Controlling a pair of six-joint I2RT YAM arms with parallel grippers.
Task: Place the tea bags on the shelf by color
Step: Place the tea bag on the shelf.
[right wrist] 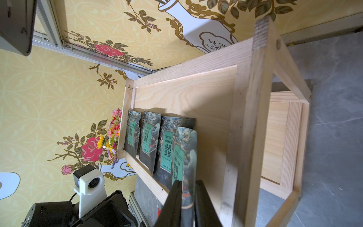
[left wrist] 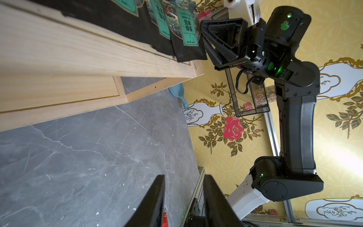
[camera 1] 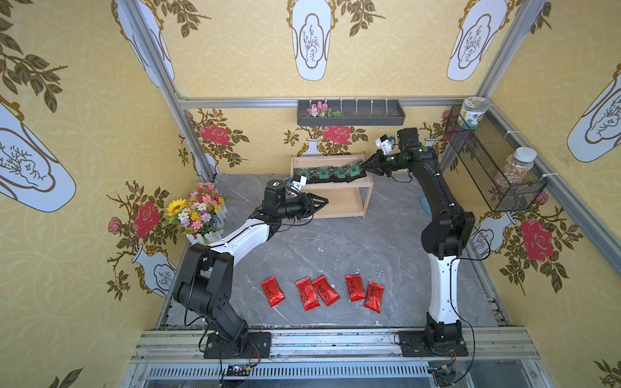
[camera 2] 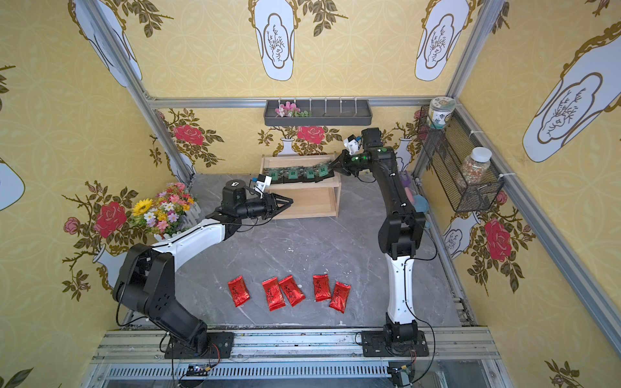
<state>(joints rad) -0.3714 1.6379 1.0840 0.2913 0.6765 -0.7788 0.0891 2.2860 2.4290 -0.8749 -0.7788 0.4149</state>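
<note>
Grey table [camera 1: 336, 242], wooden shelf [camera 1: 368, 188] at its far side. My left claw [camera 1: 325, 201] is released and empty, in front of the lower tier. My right claw [right wrist: 187, 181] grasps the tilted end black sachet [right wrist: 184, 149], one of four on the top tier. Five red packets [camera 1: 324, 290] lie on the table's near side.

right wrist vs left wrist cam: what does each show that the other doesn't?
Right wrist only: the fourth sachet pinched between the fingers of the right gripper, the full row of four sachets, and the flower bouquet.
Left wrist only: the left gripper open and empty, the whole right arm, and the wire basket.
Both: the wooden shelf with black sachets on its top tier.
</note>
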